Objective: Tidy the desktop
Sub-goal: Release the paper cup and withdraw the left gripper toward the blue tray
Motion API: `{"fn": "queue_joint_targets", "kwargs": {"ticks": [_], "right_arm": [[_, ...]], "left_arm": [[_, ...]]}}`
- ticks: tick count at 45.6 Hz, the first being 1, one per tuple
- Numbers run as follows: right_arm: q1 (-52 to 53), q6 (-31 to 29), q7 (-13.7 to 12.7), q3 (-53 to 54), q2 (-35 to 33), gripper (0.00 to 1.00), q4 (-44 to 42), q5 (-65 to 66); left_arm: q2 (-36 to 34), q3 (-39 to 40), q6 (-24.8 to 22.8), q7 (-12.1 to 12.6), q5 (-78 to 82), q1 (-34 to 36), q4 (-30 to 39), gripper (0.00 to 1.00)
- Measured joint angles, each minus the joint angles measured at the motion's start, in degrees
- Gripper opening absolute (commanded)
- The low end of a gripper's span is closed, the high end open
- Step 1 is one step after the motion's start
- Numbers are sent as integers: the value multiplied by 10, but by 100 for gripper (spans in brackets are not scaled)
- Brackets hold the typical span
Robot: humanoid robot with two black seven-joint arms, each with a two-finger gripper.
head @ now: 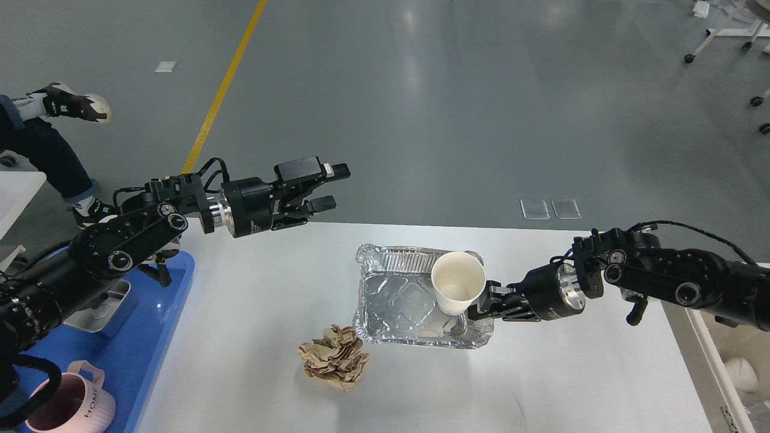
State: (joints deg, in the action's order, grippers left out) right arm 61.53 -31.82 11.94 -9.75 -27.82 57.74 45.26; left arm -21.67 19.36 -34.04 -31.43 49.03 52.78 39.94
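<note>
Desktop (252, 313): white-grey, fills lower centre of the head view, between blue tray and beige bin.
Blue tray (157, 337): left edge; carries pink mug (75, 406) and a small metal container (108, 310).
Foil tray (397, 300): mid-desktop, empty but for the cup in its right side.
Left gripper (325, 187): raised above far left of desktop, fingers spread, empty.
Right gripper (478, 304): pinching foil tray's right rim beside paper cup (458, 281), cup tilted, mouth toward camera.
Crumpled brown paper (335, 356): just beside foil tray's near-left corner, untouched.
Step in hand, by judgement: holding the foil tray, cup inside. Next likely calls for carriage of the foil tray, cup inside, right toward the bin (731, 367).
</note>
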Motion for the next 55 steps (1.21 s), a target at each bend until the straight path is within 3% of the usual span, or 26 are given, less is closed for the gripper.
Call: {"fn": "queue_joint_targets", "kwargs": {"ticks": [8, 16, 20, 30, 34, 43, 55], "right_arm": [[0, 2, -1, 0, 0, 0, 0, 0], [0, 3, -1, 0, -1, 0, 0, 0], [0, 3, -1, 0, -1, 0, 0, 0], [0, 3, -1, 0, -3, 0, 0, 0], [0, 3, -1, 1, -2, 0, 0, 0], [3, 4, -1, 2, -2, 0, 0, -1], [4, 4, -1, 1, -5, 0, 0, -1]], "left_arm": [[-36, 0, 9, 20, -20, -20, 17, 98], [-80, -9, 78, 23, -22, -50, 65, 98], [-132, -25, 102, 35, -22, -70, 134, 98], [-338, -79, 142, 123, -19, -80, 350, 98], [-424, -88, 144, 134, -14, -80, 418, 98], [-599, -92, 119, 135, 11, -81, 516, 98], [-765, -76, -5, 130, 26, -49, 530, 98]]}}
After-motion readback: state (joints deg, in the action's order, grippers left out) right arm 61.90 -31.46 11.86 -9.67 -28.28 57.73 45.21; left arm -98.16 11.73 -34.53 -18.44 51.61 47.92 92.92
